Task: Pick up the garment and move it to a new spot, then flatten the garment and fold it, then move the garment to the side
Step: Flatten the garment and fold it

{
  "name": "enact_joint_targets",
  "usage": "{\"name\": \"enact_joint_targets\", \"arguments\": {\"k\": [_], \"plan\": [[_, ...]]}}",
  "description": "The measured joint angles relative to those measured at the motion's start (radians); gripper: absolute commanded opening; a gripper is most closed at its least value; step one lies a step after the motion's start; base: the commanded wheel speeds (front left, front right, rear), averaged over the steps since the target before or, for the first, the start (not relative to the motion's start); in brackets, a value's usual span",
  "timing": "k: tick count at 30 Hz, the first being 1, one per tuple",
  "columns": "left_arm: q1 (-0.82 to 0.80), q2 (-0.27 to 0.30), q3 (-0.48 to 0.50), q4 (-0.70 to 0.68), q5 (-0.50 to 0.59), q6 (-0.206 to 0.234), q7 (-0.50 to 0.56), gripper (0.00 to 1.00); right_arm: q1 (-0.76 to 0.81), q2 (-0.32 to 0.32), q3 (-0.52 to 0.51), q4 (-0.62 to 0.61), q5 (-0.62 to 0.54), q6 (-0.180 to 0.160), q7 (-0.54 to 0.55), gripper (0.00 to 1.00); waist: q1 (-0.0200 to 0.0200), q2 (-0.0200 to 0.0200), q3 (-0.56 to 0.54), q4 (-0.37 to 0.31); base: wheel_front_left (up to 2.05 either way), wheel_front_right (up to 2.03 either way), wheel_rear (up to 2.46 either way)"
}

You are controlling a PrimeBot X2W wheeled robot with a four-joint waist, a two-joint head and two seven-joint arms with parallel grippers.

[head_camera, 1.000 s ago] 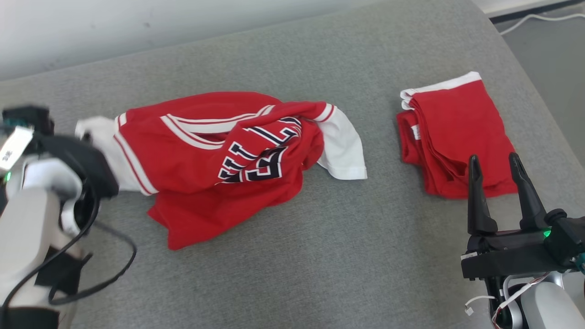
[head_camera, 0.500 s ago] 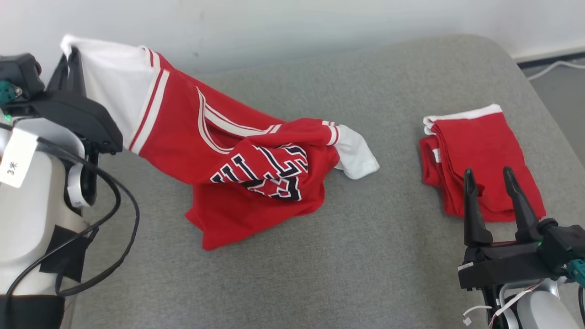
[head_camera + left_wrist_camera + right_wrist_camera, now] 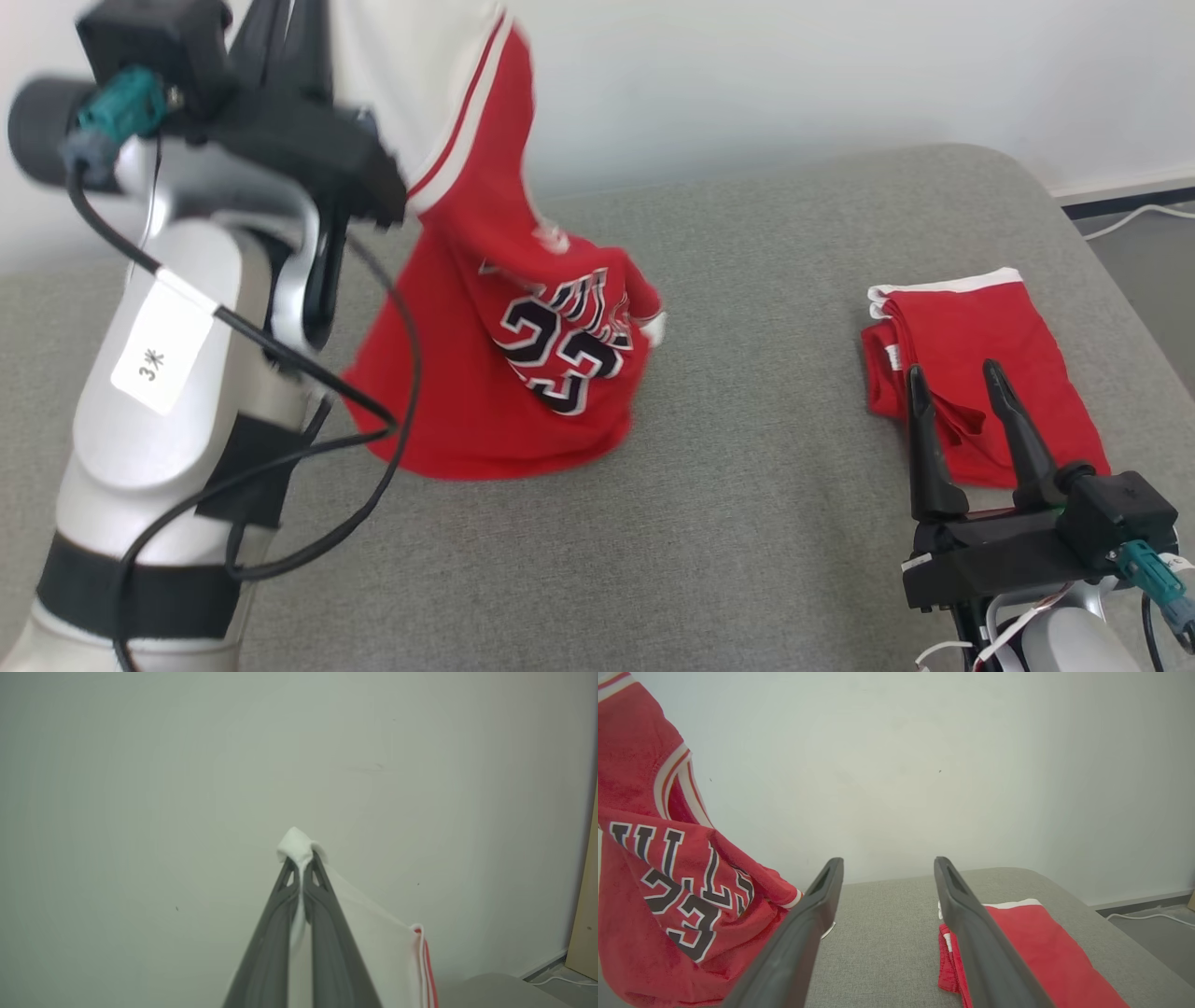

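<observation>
Plain room — grey upholstered surface (image 3: 747,523), bare white wall (image 3: 794,84)

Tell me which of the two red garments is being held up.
The red jersey with the number 23, hanging from the shut left gripper by its white sleeve. The other red garment lies folded flat on the grey cushion.

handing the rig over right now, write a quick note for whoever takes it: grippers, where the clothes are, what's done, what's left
Left gripper: raised high, shut on the white sleeve of the jersey.
Right gripper: open, empty, low at the right by the folded red garment.
Jersey: hangs bunched from the left gripper, its lower edge resting on the grey cushion.
Done: jersey grasped and mostly lifted.
Left: carry it to a new spot, flatten, fold, move it to the side.
</observation>
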Motion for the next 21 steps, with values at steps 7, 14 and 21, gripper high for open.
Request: {"name": "enact_joint_targets", "arguments": {"k": [7,14,21], "plan": [[-0.127,-0.068,-0.023,-0.070,-0.008,0.000,0.000,0.00,0.001,0.010,0.009,0.002,0.000,0.000,0.005,1.00,0.0000,0.0000,-0.007,-0.030,0.00,0.00,0.00],[-0.176,-0.095,-0.107,-0.078,-0.021,-0.020,0.011,0.00,0.000,0.020,0.016,0.009,0.001,0.000,0.007,1.00,0.0001,0.0000,-0.001,-0.057,0.00,0.00,0.00],[-0.209,-0.096,-0.148,-0.067,-0.083,-0.028,0.009,0.00,-0.006,0.034,0.036,0.020,0.001,0.000,0.007,1.00,0.0001,0.0002,0.010,-0.082,0.00,0.00,0.00]]}}
